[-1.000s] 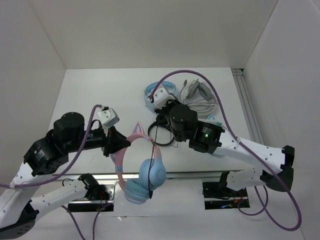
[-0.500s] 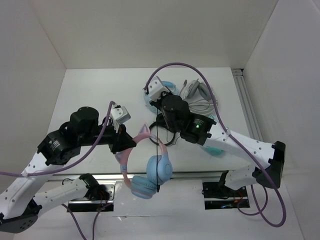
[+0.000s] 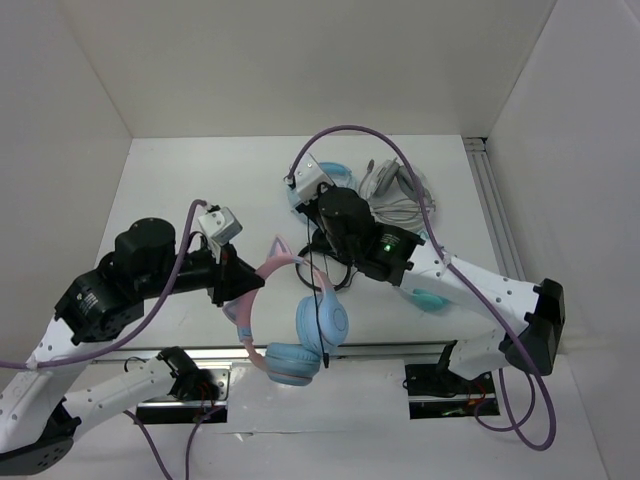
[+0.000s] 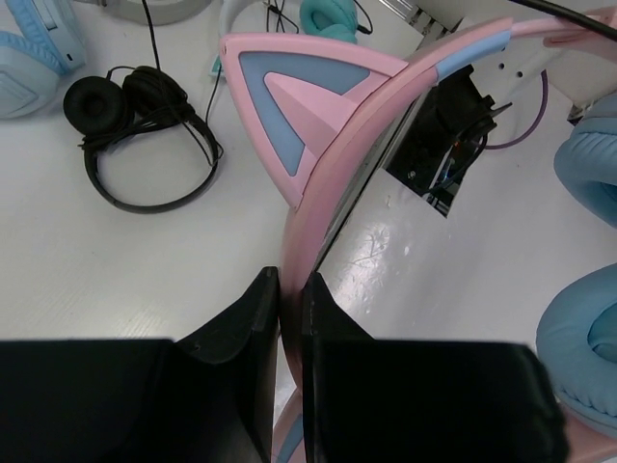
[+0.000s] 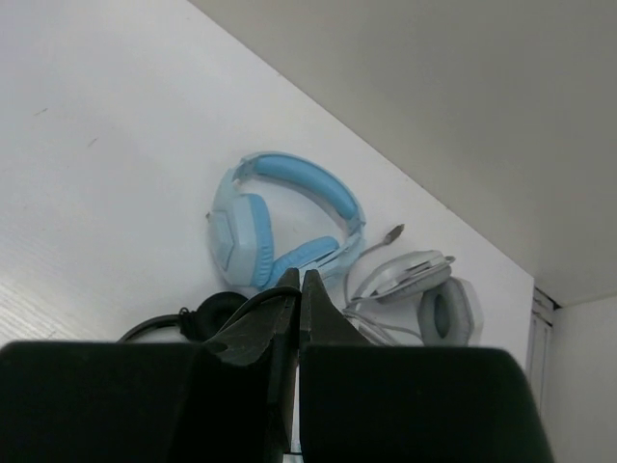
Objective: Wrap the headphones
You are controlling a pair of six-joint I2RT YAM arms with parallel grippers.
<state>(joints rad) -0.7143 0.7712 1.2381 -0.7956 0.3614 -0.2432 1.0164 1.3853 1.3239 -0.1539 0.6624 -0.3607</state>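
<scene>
The headphones (image 3: pixel 285 300) have a pink cat-ear headband and light blue round earcups (image 3: pixel 322 322), and hang in the air near the table's front edge. My left gripper (image 3: pixel 236 284) is shut on the pink headband (image 4: pixel 318 193), just below one cat ear (image 4: pixel 299 96). The earcups show at the right of the left wrist view (image 4: pixel 583 357). The thin dark cable (image 3: pixel 320 310) runs up from the earcups to my right gripper (image 3: pixel 320 190), which is shut on it above and right of the headband. In the right wrist view the fingers (image 5: pixel 289 323) are pressed together.
Small black on-ear headphones (image 3: pixel 338 272) lie under the right gripper and show in the left wrist view (image 4: pixel 135 106). An all-light-blue pair (image 5: pixel 280 222), a white-grey headset (image 5: pixel 424 294) and a teal pair (image 3: pixel 430 297) lie behind and to the right.
The left gripper swung the headphones right, then back left a little. The earcups have turned and ended farther right. The right gripper shifted slightly down and left, still holding the cable.
</scene>
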